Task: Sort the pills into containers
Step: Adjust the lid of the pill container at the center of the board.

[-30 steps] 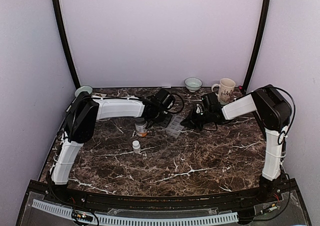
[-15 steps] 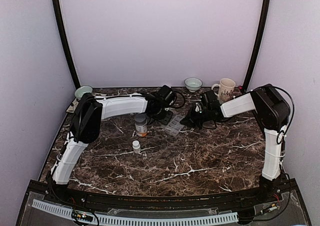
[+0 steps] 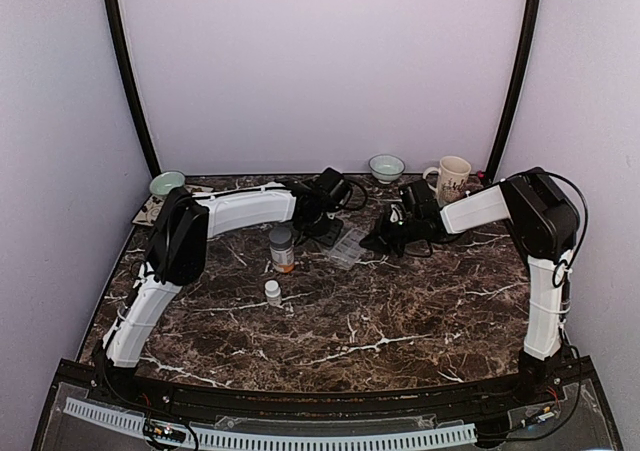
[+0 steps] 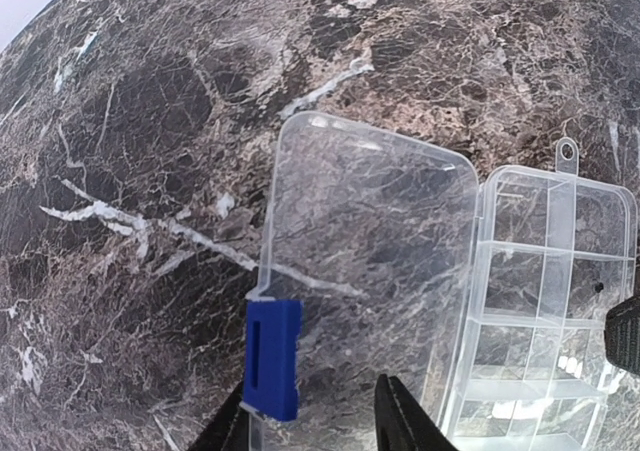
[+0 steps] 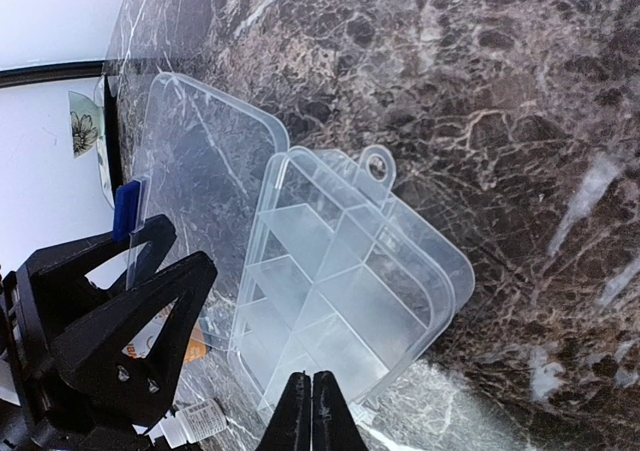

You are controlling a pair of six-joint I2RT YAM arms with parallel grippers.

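Organiser box (image 3: 350,248) — left arm (image 3: 245,209), right arm (image 3: 480,209) outstretched

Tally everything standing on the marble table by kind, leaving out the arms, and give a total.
Clear organiser box: 1
Amber bottle with grey cap: 1
Small white bottle: 1
Bowls: 2
Mug: 1
Total: 6
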